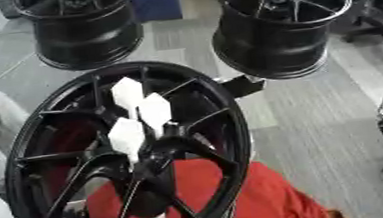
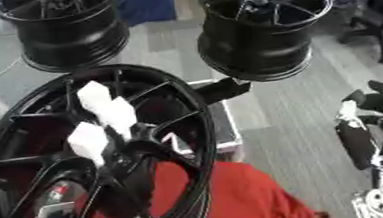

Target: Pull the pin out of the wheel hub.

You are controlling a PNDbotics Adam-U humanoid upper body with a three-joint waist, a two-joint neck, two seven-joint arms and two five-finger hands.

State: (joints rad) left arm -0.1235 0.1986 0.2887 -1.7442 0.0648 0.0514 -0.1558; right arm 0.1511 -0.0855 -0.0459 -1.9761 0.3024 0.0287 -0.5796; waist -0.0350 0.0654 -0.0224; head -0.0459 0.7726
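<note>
Where the right hand (image 2: 364, 129) shows at the right edge of the view, it hangs dark and upright over the grey floor (image 2: 292, 116), its fingers (image 2: 378, 90) pointing up and relaxed rather than clenched — it grasps nothing. A small pale patch sits on it near the top. I can see the left hand's dark fingers at the left edge of the left eye view.

Well to the left of the right hand stands the big black wheel (image 1: 129, 157), tilted on edge so its spoked face looks toward the camera. At its middle, where the spokes meet, three white blocky pieces (image 1: 139, 116) stick out of the hub in a close cluster, one above the other two; whether one of them is the pin I cannot tell. They stand apart from the hand, untouched.

Behind and below the wheel, seen through its spokes and past its lower rim, lies a red cloth (image 1: 256, 200). A black bracket (image 2: 221, 90) juts out just beside the wheel's upper right rim.

Farther from the hand, up the floor, two more black wheels lie flat — one nearly straight beyond the hand (image 2: 261, 24), the other far off to the upper left (image 2: 68, 27). A blue object (image 1: 154, 1) sits between them.
</note>
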